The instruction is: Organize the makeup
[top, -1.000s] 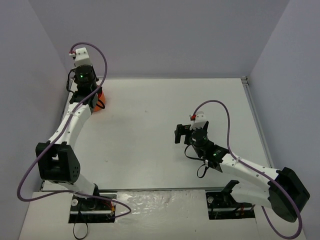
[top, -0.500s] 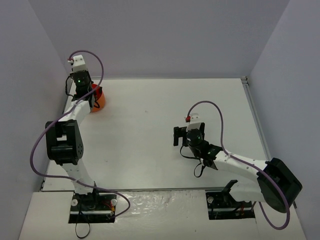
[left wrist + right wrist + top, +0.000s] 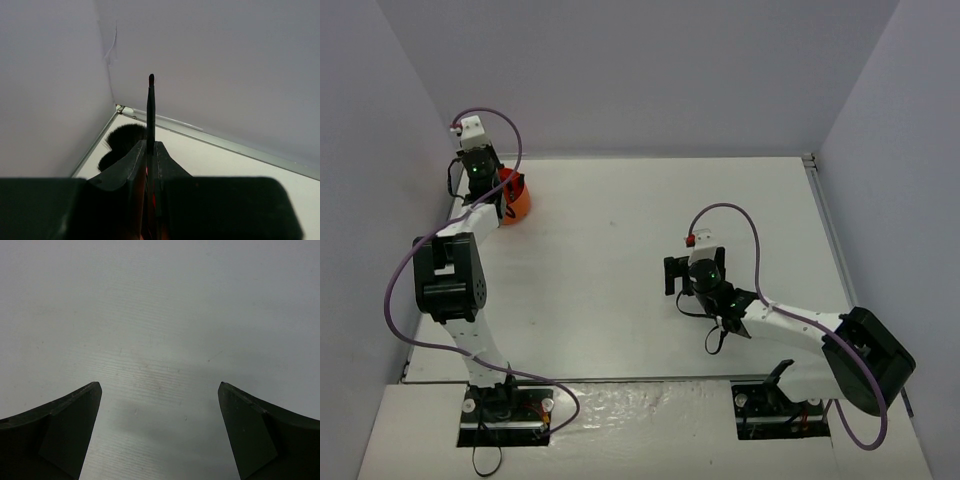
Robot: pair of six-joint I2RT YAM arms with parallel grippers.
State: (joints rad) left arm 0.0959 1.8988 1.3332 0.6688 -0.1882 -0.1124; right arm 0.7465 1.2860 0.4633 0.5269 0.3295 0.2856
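Observation:
My left gripper (image 3: 492, 190) is at the far left corner, right at the orange round holder (image 3: 517, 203). In the left wrist view its jaws (image 3: 151, 146) are shut on a thin black pencil (image 3: 150, 107) that sticks straight out past the fingertips, its dark reddish tip toward the back wall. A black fluffy brush head (image 3: 121, 142) shows just behind the left finger. An orange glow shows low between the fingers. My right gripper (image 3: 675, 272) is open and empty over bare table right of centre, and nothing lies between its jaws in the right wrist view (image 3: 160, 387). Other makeup is in the holder.
The back wall and left wall meet close behind the holder, with the table's metal edge strip (image 3: 210, 134) along the wall. The white table (image 3: 620, 250) lies between the two arms.
The left arm has come lower at the far left corner, by the holder. The right gripper has drifted slightly lower and stays open.

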